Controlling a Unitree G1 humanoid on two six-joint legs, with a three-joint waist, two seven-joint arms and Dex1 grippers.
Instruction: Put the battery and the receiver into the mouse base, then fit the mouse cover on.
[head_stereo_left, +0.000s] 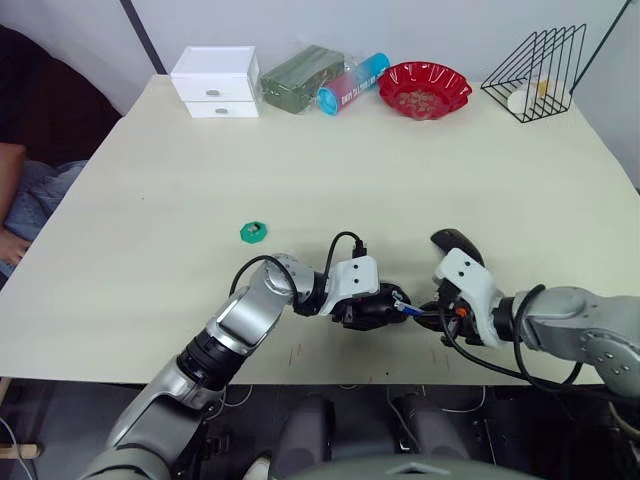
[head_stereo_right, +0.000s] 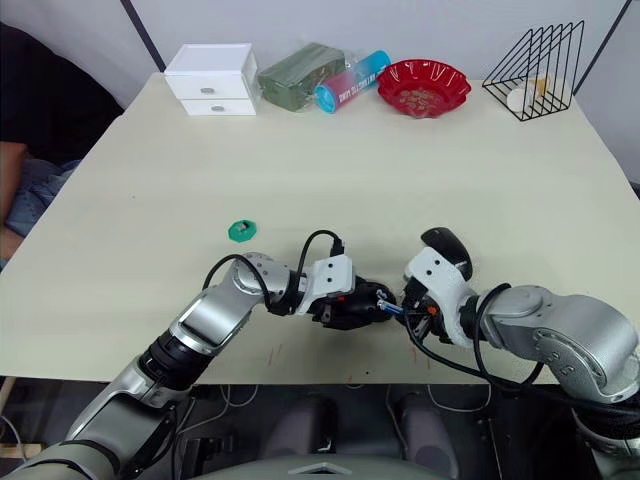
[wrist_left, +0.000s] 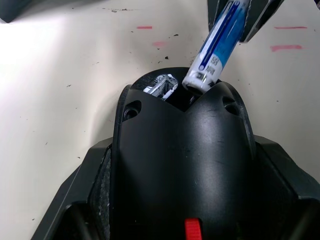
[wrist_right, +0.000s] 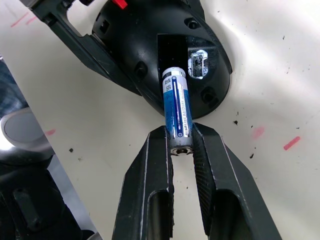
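Near the table's front edge, my left gripper (head_stereo_left: 372, 303) is shut on the black mouse base (wrist_left: 185, 150), its fingers clamped on the base's two sides. The blue and silver battery (wrist_right: 177, 112) is held at its rear end by my right gripper (wrist_right: 179, 137), which is shut on it. The battery's front end rests tilted in the base's open slot (wrist_right: 172, 55). A silvery metal part (wrist_right: 199, 65) sits in a small recess beside the slot; I cannot tell whether it is the receiver. The glossy black mouse cover (head_stereo_left: 455, 242) lies on the table just behind my right gripper.
A green round disc (head_stereo_left: 254, 233) lies to the left of the arms. Along the far edge stand a white drawer box (head_stereo_left: 215, 80), a green packet (head_stereo_left: 300, 75), a blue bottle (head_stereo_left: 352, 82), a red bowl (head_stereo_left: 424, 88) and a wire rack (head_stereo_left: 535, 70). A person sits at the left (head_stereo_left: 20, 190).
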